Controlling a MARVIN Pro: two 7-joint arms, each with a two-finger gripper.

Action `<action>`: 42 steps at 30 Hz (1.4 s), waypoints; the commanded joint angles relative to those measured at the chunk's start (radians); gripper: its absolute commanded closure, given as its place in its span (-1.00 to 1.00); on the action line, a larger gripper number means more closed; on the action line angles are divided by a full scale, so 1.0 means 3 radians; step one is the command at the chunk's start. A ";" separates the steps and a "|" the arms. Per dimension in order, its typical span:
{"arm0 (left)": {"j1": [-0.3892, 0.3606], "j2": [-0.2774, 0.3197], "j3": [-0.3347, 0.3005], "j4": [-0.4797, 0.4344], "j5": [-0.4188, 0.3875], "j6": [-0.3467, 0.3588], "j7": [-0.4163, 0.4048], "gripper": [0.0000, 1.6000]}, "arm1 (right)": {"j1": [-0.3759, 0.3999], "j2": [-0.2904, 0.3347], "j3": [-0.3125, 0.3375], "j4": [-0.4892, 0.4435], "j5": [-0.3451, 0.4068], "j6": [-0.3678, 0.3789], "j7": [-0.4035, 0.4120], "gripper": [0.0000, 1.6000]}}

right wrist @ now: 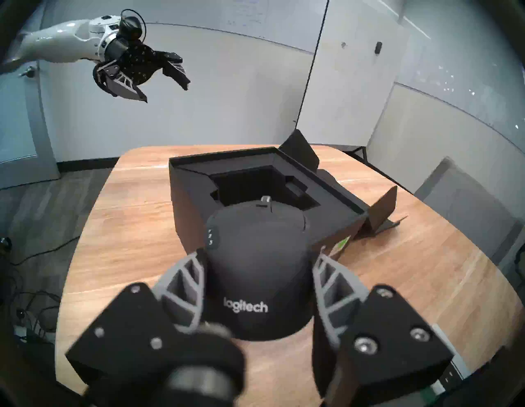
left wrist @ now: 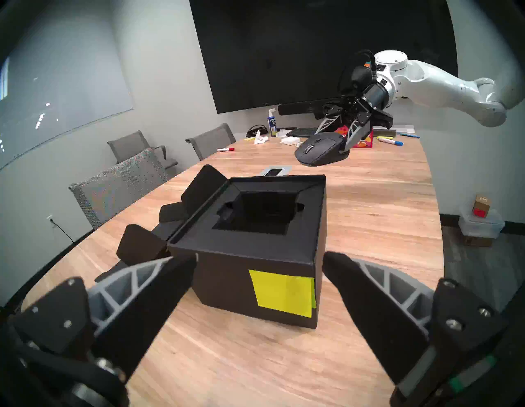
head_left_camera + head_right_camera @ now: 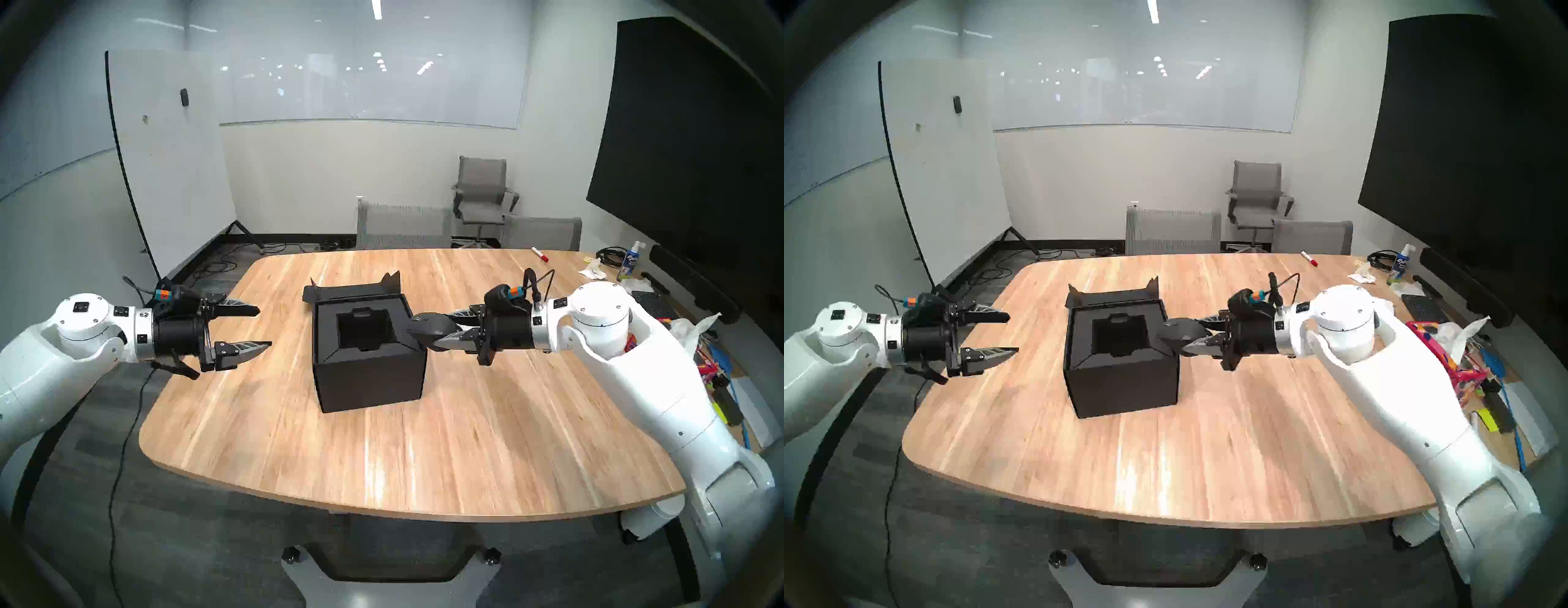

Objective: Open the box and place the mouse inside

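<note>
Box: the box [image 3: 367, 352] sat open on the table [image 3: 424, 446], lid back, so I could reach its recess.
Right fingers [image 3: 441, 333]: clamped on the mouse [image 3: 428, 326], which I held beside the rim.
Left fingers [image 3: 262, 327]: apart, empty, clear.

Head stereo right view. Black box [image 3: 1123, 361] sits mid-table on the wooden table [image 3: 1166, 458], lid flaps folded back behind it, black insert with square recess exposed. Right gripper [image 3: 1187, 335] clamped on a black mouse [image 3: 1176, 331], held in the air just beside the box's upper right edge. Left gripper [image 3: 1011, 335] hangs off the table's left edge, jaws spread wide, empty, well apart from the box. Red marker [image 3: 1309, 258] near far edge.
</note>
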 commanded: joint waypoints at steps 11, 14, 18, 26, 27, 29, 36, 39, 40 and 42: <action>-0.0034 0.0015 -0.0039 -0.0011 -0.0028 -0.0016 -0.0004 -1.00 | 0.0632 -0.0418 -0.0116 0.0586 -0.0139 -0.0234 0.0269 1.00; -0.0034 0.0016 -0.0038 -0.0011 -0.0029 -0.0016 -0.0003 -1.00 | 0.0697 -0.0476 -0.0126 0.0718 -0.0172 -0.0302 0.0323 1.00; -0.0035 0.0017 -0.0036 -0.0011 -0.0029 -0.0017 -0.0003 -1.00 | 0.0784 -0.0560 -0.0152 0.0862 -0.0204 -0.0376 0.0388 1.00; -0.0036 0.0019 -0.0033 -0.0011 -0.0030 -0.0018 -0.0001 -1.00 | 0.0943 -0.0737 -0.0212 0.1103 -0.0254 -0.0511 0.0516 1.00; -0.0036 0.0019 -0.0033 -0.0011 -0.0031 -0.0018 -0.0001 -1.00 | 0.0956 -0.0755 -0.0220 0.1128 -0.0258 -0.0526 0.0529 1.00; -0.0036 0.0020 -0.0032 -0.0011 -0.0032 -0.0019 -0.0001 -1.00 | 0.0988 -0.0802 -0.0240 0.1191 -0.0267 -0.0569 0.0562 1.00; -0.0037 0.0021 -0.0030 -0.0011 -0.0034 -0.0020 0.0000 -1.00 | 0.1083 -0.0937 -0.0307 0.1361 -0.0292 -0.0670 0.0645 1.00; -0.0037 0.0022 -0.0029 -0.0011 -0.0035 -0.0021 0.0001 -1.00 | 0.1123 -0.0994 -0.0331 0.1445 -0.0301 -0.0715 0.0677 1.00; -0.0037 0.0023 -0.0029 -0.0011 -0.0035 -0.0021 0.0001 -1.00 | 0.1139 -0.1012 -0.0336 0.1480 -0.0299 -0.0738 0.0695 1.00; -0.0037 0.0023 -0.0028 -0.0011 -0.0036 -0.0022 0.0001 -1.00 | 0.1168 -0.1046 -0.0347 0.1541 -0.0302 -0.0771 0.0717 1.00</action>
